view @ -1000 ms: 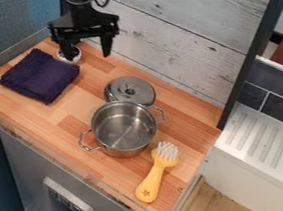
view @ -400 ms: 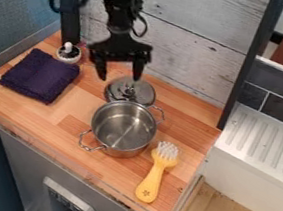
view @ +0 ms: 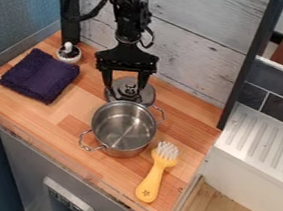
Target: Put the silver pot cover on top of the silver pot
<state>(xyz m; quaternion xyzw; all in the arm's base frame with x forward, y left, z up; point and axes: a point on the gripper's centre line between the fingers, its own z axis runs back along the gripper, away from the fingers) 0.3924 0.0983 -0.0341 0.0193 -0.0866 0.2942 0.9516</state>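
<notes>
The round metal pot cover (view: 149, 96) lay knob upward near the worktop's (view: 68, 116) back edge, the gripper's (view: 125, 92) fingers apart on either side of its knob. Just in front, the smooth, shiny pot's (view: 123, 129) looped wire handles aligned from back edge toward front.

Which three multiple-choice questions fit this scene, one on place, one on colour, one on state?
1. Where's the folded dark-purple cloth relative to the round silver metal pot?
A) Inside
B) Left in the picture
C) Underneath

2. What colour is the white-bristled brush's handle?
A) Yellow
B) Green
C) Red

3. How is the pot?
A) Covered
B) Upside down
C) Uncovered

1: B, the cloth lies left, on the wooden counter.
2: A, the handle is plainly yellow.
3: C, its inside shows; the silver lid sits behind.
</notes>
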